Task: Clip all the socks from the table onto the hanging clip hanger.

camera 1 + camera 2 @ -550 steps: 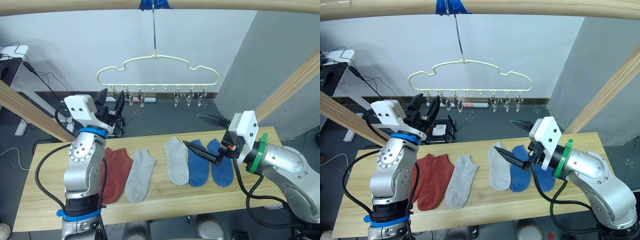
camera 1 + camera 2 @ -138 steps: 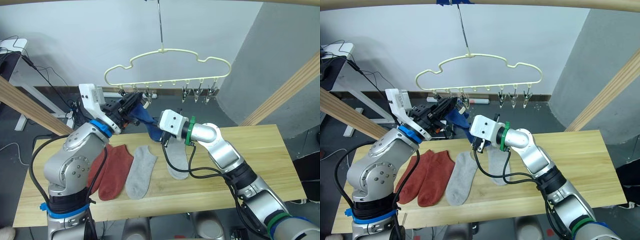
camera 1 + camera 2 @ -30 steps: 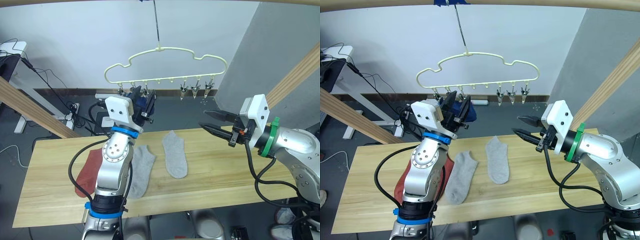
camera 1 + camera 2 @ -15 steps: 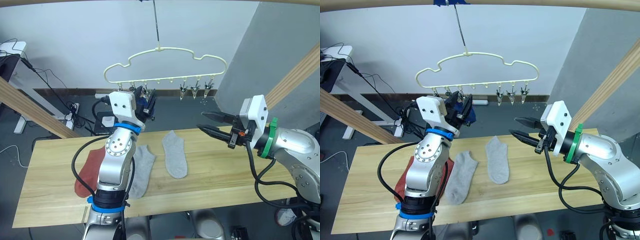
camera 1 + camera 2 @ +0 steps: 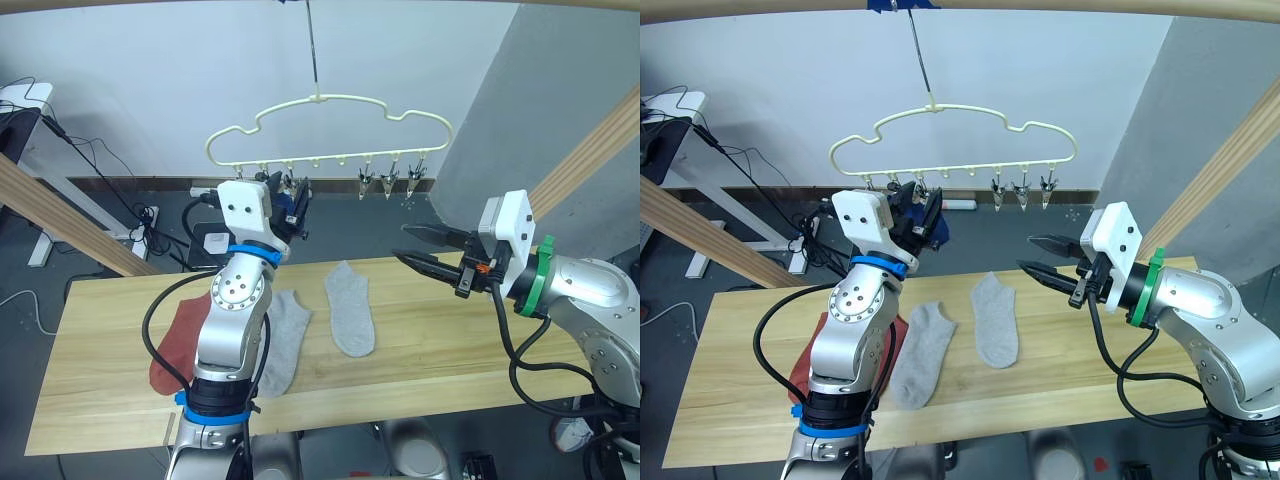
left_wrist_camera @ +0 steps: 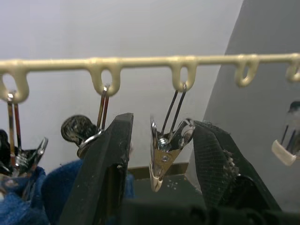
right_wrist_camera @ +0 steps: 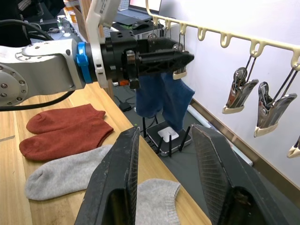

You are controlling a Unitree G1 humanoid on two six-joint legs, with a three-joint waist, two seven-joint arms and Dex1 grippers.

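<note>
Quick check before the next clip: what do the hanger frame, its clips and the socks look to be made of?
The clip hanger frame looks like wire with a smooth pale yellow coating, though it could be solid plastic. The clips look like shiny metal with pale coated tips and a sprung pivot. The grey socks and rust-red socks look like soft, matte knit fabric lying limp.

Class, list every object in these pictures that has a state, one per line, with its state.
blue socks: hanging from hanger clips.
grey socks: lying flat on the table.
rust-red socks: lying flat on the table.
clip hanger: hanging by its hook.
left gripper: jaws open around a clip.
right gripper: jaws open, empty.
</note>
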